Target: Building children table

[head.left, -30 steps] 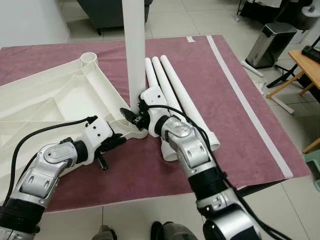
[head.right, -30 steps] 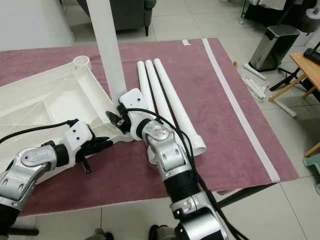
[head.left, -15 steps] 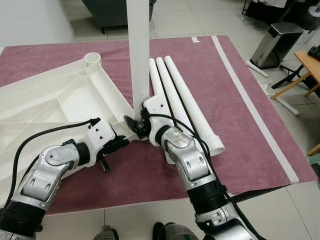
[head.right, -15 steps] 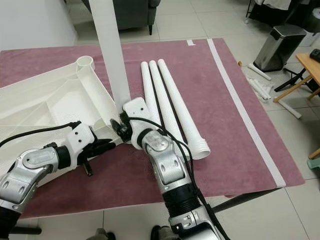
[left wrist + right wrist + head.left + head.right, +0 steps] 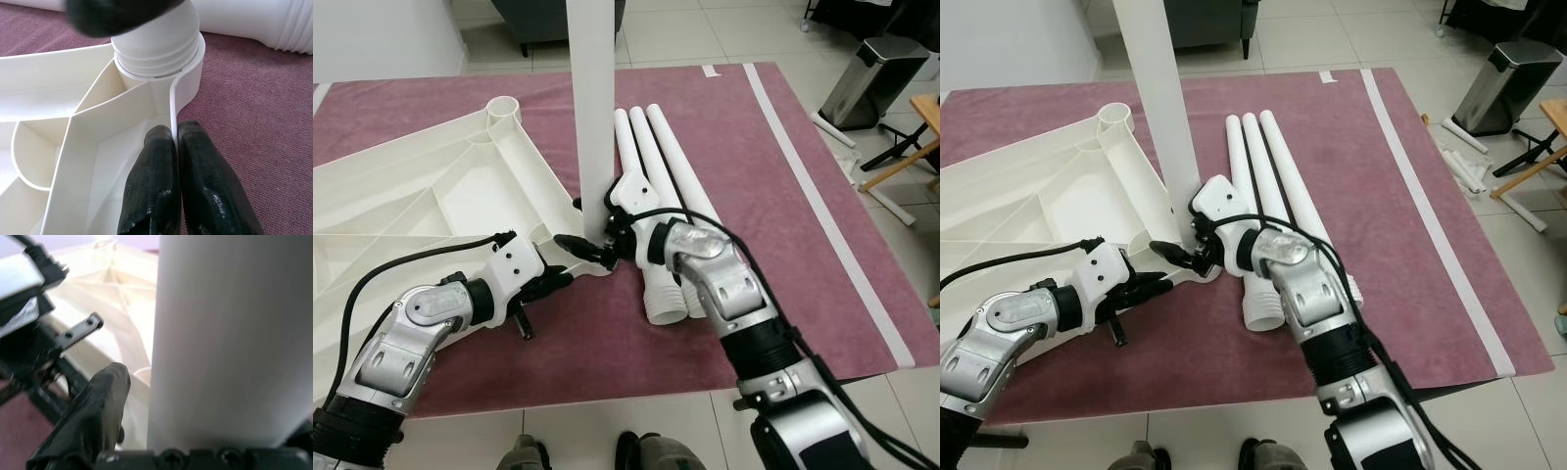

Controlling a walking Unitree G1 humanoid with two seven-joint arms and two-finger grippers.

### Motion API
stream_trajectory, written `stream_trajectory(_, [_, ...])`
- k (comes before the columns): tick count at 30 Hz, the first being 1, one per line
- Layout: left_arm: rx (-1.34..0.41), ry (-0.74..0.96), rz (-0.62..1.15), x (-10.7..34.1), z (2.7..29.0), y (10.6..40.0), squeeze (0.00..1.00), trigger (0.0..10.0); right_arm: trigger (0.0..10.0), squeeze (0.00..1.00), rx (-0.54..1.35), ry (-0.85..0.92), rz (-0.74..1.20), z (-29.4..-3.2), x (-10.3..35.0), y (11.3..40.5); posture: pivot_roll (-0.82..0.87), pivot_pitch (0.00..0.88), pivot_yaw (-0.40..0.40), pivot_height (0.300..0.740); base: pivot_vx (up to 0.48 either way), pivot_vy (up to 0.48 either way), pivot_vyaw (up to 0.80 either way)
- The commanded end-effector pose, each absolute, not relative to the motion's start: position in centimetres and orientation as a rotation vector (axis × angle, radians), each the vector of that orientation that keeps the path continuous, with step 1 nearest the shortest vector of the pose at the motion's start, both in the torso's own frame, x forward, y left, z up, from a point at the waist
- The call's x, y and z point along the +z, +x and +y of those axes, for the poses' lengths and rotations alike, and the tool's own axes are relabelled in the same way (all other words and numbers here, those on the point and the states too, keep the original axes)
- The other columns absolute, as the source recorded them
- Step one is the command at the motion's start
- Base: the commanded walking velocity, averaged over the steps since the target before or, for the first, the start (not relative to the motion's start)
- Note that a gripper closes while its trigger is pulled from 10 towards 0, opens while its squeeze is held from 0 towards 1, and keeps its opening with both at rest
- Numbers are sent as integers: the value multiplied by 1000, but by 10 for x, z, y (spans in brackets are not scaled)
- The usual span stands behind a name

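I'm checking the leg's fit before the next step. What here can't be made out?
- Upright leg: top cut off by the edge of the head views.
- Thread seating in the corner socket: a dark blurred shape covers the leg above it, left wrist view.
- Right tool: second finger hidden behind the leg, right wrist view.
- Tabletop: far side cut off at the left.

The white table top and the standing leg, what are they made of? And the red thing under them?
The table top looks like moulded plastic: smooth, matte white, with thin ribs. The upright leg seems the same plastic, a tube threaded at its end. The mat looks like soft fabric, fuzzy and dull.
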State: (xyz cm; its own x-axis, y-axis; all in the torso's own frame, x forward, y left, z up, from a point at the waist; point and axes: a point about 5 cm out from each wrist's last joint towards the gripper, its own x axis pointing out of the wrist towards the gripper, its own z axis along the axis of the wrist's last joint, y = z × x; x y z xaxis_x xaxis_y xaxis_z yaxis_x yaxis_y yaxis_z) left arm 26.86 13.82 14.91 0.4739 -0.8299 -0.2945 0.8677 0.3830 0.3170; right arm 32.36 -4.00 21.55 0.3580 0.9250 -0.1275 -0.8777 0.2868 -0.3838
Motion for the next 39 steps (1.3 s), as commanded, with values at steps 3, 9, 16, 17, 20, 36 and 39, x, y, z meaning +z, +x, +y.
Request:
stream_trajectory(3, [-1282, 377, 158, 127, 118, 249, 0, 10000, 10000, 0, 1340, -466, -114, -30, 215, 322, 119, 174, -14, 740, 0, 0, 0])
stream_trajectory(9, [-1278, 376, 162, 127, 119, 248, 0, 10000, 5490, 0, 1389, -482, -33, -44, 212, 342, 124, 179, -13, 740, 0, 0, 0])
stream_trajectory(16, [-1279, 374, 162, 127, 119, 248, 0, 10000, 0, 0, 1372, -428, -22, -48, 212, 349, 124, 179, -11, 740, 0, 0, 0])
stream_trajectory(17, [-1279, 374, 162, 127, 119, 248, 0, 10000, 0, 0, 1372, -428, -22, -48, 212, 349, 124, 179, -11, 740, 0, 0, 0])
stream_trajectory(20, [-1279, 374, 163, 127, 119, 248, 0, 10000, 0, 0, 1364, -382, -35, -46, 212, 348, 122, 179, -9, 740, 0, 0, 0])
stream_trajectory(36, [-1289, 364, 166, 126, 117, 245, 0, 10000, 0, 0, 763, -203, 191, -24, 163, 332, 104, 189, -12, 740, 0, 0, 0])
stream_trajectory(39, [-1294, 361, 166, 125, 116, 244, 0, 10000, 0, 0, 602, -150, 249, -22, 149, 325, 101, 189, -11, 740, 0, 0, 0])
